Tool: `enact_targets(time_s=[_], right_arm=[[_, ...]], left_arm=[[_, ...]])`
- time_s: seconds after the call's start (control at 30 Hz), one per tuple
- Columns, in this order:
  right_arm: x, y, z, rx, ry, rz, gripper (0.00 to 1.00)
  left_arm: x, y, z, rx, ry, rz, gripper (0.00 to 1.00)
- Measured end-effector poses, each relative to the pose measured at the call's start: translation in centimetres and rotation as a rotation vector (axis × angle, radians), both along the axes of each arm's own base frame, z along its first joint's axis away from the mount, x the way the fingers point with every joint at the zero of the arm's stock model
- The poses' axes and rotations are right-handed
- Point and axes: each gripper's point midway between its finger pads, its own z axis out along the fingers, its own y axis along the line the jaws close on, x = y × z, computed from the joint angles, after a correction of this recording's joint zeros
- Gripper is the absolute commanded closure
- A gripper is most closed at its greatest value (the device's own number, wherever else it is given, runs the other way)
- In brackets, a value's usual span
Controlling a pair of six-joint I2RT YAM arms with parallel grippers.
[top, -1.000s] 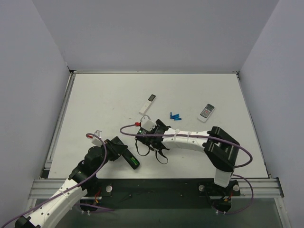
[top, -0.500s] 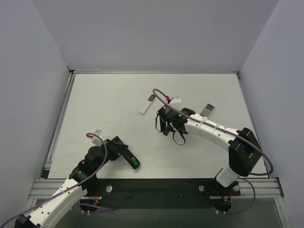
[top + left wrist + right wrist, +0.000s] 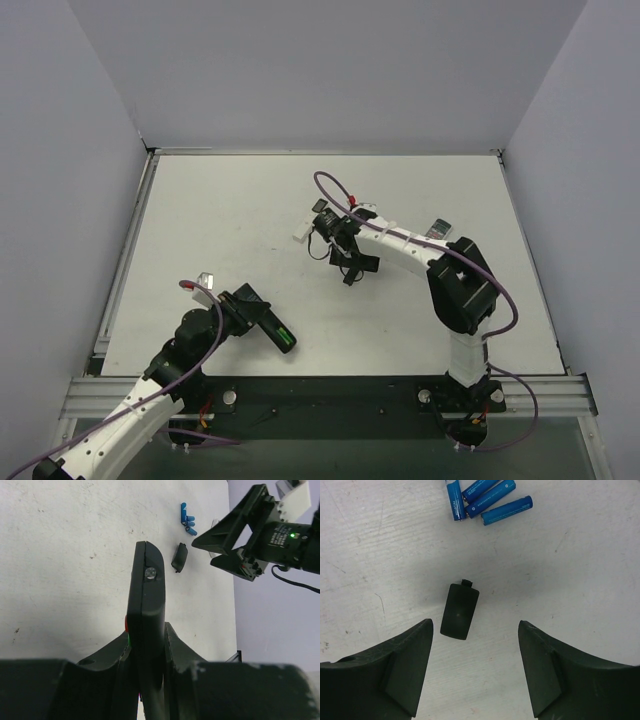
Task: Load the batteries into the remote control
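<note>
My left gripper (image 3: 252, 316) is shut on the remote control (image 3: 146, 605), a long black bar held on edge just above the table. A green strip (image 3: 285, 338) shows near its free end; I cannot tell whether it is the batteries. In the left wrist view the fingers (image 3: 177, 645) clamp both faces of the remote. My right gripper (image 3: 475, 625) hangs open over a small black cover (image 3: 460, 611) that lies flat on the table between its fingers, touching neither. That cover (image 3: 179, 557) lies apart from the remote.
Several blue cells (image 3: 485, 497) lie just beyond the cover, also in the left wrist view as blue cells (image 3: 187, 522). A white stick remote (image 3: 303, 228) lies left of the right arm, a short white remote (image 3: 437, 228) to its right. Walls enclose the table (image 3: 200, 220).
The right arm has turned its wrist and shifted a little near the middle of the table, over the cover. The left arm and the remote have stayed put.
</note>
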Motion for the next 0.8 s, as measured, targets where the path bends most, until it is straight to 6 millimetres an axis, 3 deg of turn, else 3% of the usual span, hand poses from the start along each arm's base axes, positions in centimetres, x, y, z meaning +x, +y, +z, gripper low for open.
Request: enact_targets(time_s=[0.43, 0.8], right_arm=[[1.0, 0.2, -4.2, -0.035, 0.085, -0.099, 0.49], [1.2, 0.2, -4.4, -0.022, 0.093, -0.122, 0.63]], left_arm=[[-0.2, -0.2, 0.7, -0.023, -0.022, -0.015, 1.0], [-0.2, -0.3, 0.8, -0.033, -0.016, -0.013, 1.0]])
